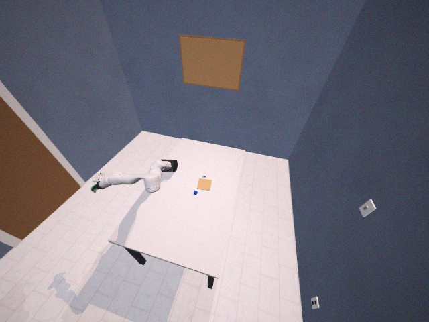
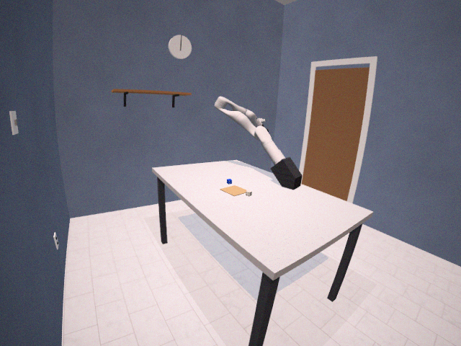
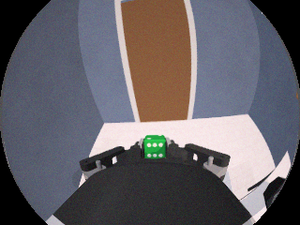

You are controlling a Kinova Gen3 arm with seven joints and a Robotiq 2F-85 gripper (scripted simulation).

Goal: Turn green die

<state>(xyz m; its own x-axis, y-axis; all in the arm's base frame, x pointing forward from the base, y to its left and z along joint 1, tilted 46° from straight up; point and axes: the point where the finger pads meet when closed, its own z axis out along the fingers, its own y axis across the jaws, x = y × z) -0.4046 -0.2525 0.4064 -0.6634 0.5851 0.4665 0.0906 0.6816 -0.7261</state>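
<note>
My gripper (image 3: 155, 143) is shut on the green die (image 3: 154, 146), whose face toward the wrist camera shows six white pips. In the top view the gripper (image 1: 94, 187) is high in the air, out past the table's left side, toward the door; a bit of green shows at its tip. In the exterior view the gripper's tip is hidden behind the arm (image 2: 256, 126). The tan mat (image 1: 204, 184) lies flat on the table and also shows in the exterior view (image 2: 233, 190). The blue die (image 1: 195, 192) sits on the table just off the mat's corner, also in the exterior view (image 2: 228, 181).
A small white die (image 1: 204, 176) sits on the table beside the mat's far edge; it shows in the exterior view (image 2: 248, 193). The arm's dark base (image 2: 287, 173) stands at the table's edge near the brown door (image 2: 335, 130).
</note>
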